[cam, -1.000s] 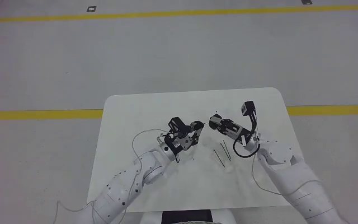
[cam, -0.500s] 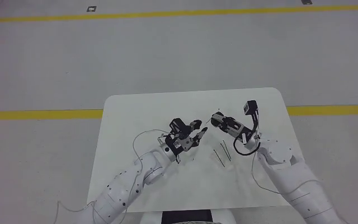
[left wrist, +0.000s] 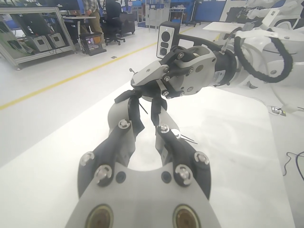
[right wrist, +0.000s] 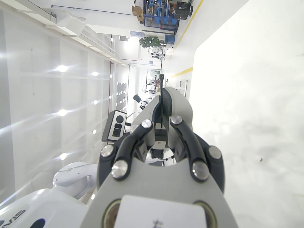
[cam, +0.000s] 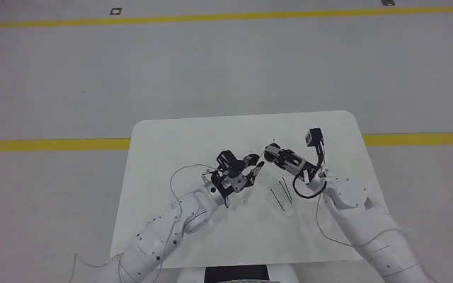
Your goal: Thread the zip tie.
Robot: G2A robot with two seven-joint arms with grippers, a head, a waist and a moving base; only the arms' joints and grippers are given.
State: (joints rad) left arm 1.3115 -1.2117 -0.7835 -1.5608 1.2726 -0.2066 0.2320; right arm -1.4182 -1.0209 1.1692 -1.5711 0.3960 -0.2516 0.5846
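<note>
One zip tie (right wrist: pixel 161 81) sitting pinched in right pincer (right wrist: pixel 165 93) | left pincer (left wrist: pixel 145 106) spread at tail | we're risking missing it, closing off-line

Bright, even light.
The ceiling lamps (right wrist: pixel 62 68) flare into starbursts; the tabletop (right wrist: pixel 249 91) glares white; wrist views bend at edges.

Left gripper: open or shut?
Open. In the left wrist view the left gripper has its fingers standing apart, and the thin tail of the zip tie sits in the gap between them.
</note>
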